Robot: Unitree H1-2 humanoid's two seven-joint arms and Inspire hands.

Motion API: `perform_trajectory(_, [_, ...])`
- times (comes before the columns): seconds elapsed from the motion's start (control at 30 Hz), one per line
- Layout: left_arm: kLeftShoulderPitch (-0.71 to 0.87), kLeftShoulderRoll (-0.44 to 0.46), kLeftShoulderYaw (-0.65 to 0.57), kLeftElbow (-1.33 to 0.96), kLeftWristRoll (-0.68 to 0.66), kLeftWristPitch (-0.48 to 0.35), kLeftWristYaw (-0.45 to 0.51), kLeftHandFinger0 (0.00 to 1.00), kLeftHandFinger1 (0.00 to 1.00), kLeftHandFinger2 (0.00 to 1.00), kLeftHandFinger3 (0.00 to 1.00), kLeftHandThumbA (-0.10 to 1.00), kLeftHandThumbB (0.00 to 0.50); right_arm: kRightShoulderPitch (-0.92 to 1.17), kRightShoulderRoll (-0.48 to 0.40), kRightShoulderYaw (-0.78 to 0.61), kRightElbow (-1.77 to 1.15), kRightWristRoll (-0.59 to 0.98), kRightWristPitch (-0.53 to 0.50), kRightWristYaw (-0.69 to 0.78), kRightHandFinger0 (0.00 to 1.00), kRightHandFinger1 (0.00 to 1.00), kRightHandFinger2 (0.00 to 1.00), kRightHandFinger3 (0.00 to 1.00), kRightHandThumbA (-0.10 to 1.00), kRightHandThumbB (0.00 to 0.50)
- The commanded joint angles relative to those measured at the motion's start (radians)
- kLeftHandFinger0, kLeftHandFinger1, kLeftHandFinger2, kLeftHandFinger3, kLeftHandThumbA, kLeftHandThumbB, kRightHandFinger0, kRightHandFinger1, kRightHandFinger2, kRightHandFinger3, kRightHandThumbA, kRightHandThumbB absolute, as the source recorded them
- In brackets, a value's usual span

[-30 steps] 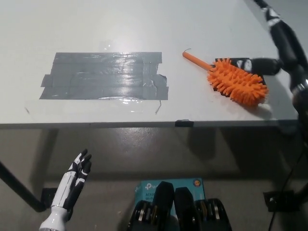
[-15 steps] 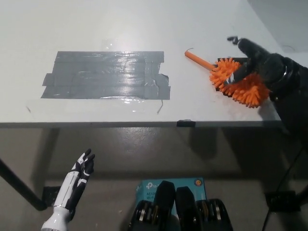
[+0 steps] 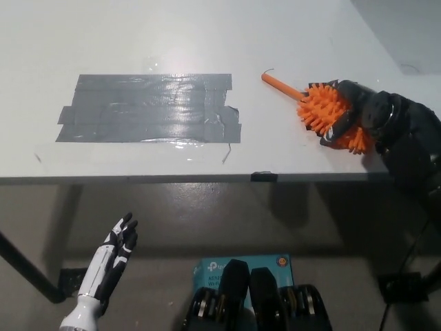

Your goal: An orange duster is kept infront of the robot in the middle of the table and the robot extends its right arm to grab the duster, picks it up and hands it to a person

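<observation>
The orange duster lies on the white table at the right, its thin orange handle pointing up and left. My black right hand lies over the right half of the fluffy head, with fingers curled round its near and far sides. The head still rests on the table top, and part of it is hidden under the hand. My white left hand hangs at the lower left, in front of the table and about level with its top, open and holding nothing.
A large patch of grey tape covers the table's left middle. The table's front edge runs across the picture, with a small black clip on it. A blue box lies on the floor below.
My right hand has swung in from the far right, come down over the duster's head and curled round it. The left hand has hardly moved.
</observation>
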Motion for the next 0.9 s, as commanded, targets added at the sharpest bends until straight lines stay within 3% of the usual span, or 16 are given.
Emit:
perform_trajectory(0.0, [-0.009, 0.013, 0.006, -0.032, 0.009, -0.03, -0.001, 0.97, 1.0, 1.0, 1.0, 0.9, 0.175, -0.061, 0.0, 0.037, 0.029, -0.031, 0.002, 0.059, 1.0, 1.0, 1.0, 1.0, 1.0, 0.447])
perform_trajectory(0.07, [-0.009, 0.013, 0.006, -0.031, 0.009, -0.026, -0.002, 0.97, 1.0, 1.0, 1.0, 0.9, 0.179, -0.072, 0.018, 0.024, 0.076, -0.013, 0.025, 0.046, 1.0, 1.0, 1.0, 1.0, 0.55, 0.32])
perform_trajectory(0.1, [-0.008, 0.014, 0.006, -0.031, 0.012, -0.029, -0.001, 0.97, 1.0, 1.0, 1.0, 0.9, 0.178, -0.066, 0.024, 0.013, 0.077, -0.005, 0.023, 0.02, 0.72, 0.67, 0.75, 1.0, 0.31, 0.298])
perform_trajectory(0.13, [-0.005, 0.015, 0.007, -0.032, 0.013, -0.03, 0.0, 0.97, 1.0, 1.0, 1.0, 0.9, 0.178, -0.061, 0.029, 0.005, 0.077, -0.002, 0.02, 0.0, 0.47, 0.56, 0.69, 1.0, 0.23, 0.313])
perform_trajectory(0.17, [-0.006, 0.015, 0.007, -0.03, 0.015, -0.033, 0.001, 0.96, 1.0, 1.0, 1.0, 0.9, 0.174, -0.051, 0.036, 0.008, 0.081, -0.015, 0.001, -0.053, 0.58, 0.78, 0.91, 1.0, 0.05, 0.274])
perform_trajectory(0.2, [-0.011, 0.014, 0.006, -0.027, 0.017, -0.033, 0.001, 0.96, 1.0, 1.0, 1.0, 0.9, 0.174, -0.047, 0.039, 0.011, 0.085, -0.027, -0.011, -0.088, 0.66, 0.75, 0.78, 0.96, -0.08, 0.249])
perform_trajectory(0.23, [-0.017, 0.013, 0.005, -0.024, 0.018, -0.032, 0.002, 0.96, 1.0, 1.0, 1.0, 0.9, 0.174, -0.047, 0.04, 0.014, 0.087, -0.035, -0.014, -0.105, 0.6, 0.69, 0.72, 0.93, -0.1, 0.252])
perform_trajectory(0.27, [-0.017, 0.013, 0.004, -0.026, 0.018, -0.029, 0.0, 0.95, 1.0, 1.0, 1.0, 0.91, 0.171, -0.035, 0.044, 0.008, 0.078, -0.035, -0.021, -0.135, 0.16, 0.29, 0.42, 0.97, -0.1, 0.178])
perform_trajectory(0.3, [-0.017, 0.013, 0.004, -0.028, 0.015, -0.03, -0.001, 0.95, 1.0, 1.0, 1.0, 0.91, 0.169, -0.023, 0.05, -0.003, 0.068, -0.03, -0.023, -0.156, 0.04, 0.27, 0.43, 1.0, -0.1, 0.177])
perform_trajectory(0.33, [-0.016, 0.013, 0.004, -0.028, 0.015, -0.03, -0.001, 0.95, 1.0, 1.0, 1.0, 0.91, 0.169, -0.022, 0.051, -0.005, 0.067, -0.028, -0.023, -0.158, 0.02, 0.31, 0.48, 1.0, -0.1, 0.17])
perform_trajectory(0.37, [-0.02, 0.013, 0.006, -0.023, 0.013, -0.036, 0.0, 0.94, 1.0, 1.0, 1.0, 0.9, 0.172, -0.022, 0.051, -0.007, 0.072, -0.023, -0.034, -0.16, 0.08, 0.49, 0.65, 1.0, -0.1, 0.173])
perform_trajectory(0.47, [-0.023, 0.012, 0.01, -0.02, 0.001, -0.042, -0.004, 0.93, 1.0, 1.0, 1.0, 0.89, 0.172, -0.025, 0.051, -0.009, 0.08, -0.021, -0.048, -0.168, 0.2, 0.67, 0.81, 1.0, -0.1, 0.151])
perform_trajectory(0.53, [-0.016, 0.012, 0.008, -0.025, 0.001, -0.04, -0.007, 0.92, 1.0, 1.0, 1.0, 0.9, 0.18, -0.019, 0.051, -0.013, 0.083, -0.017, -0.056, -0.185, 0.24, 0.71, 0.85, 0.99, -0.1, 0.129])
perform_trajectory(0.6, [-0.013, 0.013, 0.007, -0.031, 0.003, -0.036, -0.008, 0.92, 1.0, 1.0, 1.0, 0.91, 0.186, -0.014, 0.049, -0.013, 0.076, -0.018, -0.057, -0.194, 0.26, 0.7, 0.82, 0.96, -0.1, 0.111])
perform_trajectory(0.73, [-0.008, 0.011, 0.008, -0.033, -0.007, -0.033, -0.013, 0.91, 1.0, 1.0, 1.0, 0.91, 0.184, -0.011, 0.049, -0.016, 0.076, -0.014, -0.061, -0.2, 0.29, 0.73, 0.85, 1.0, -0.1, 0.131])
perform_trajectory(0.87, [-0.012, 0.01, 0.008, -0.04, -0.007, -0.022, -0.013, 0.9, 0.99, 1.0, 1.0, 0.91, 0.168, -0.011, 0.046, -0.02, 0.071, -0.012, -0.064, -0.207, 0.28, 0.7, 0.81, 1.0, -0.1, 0.134])
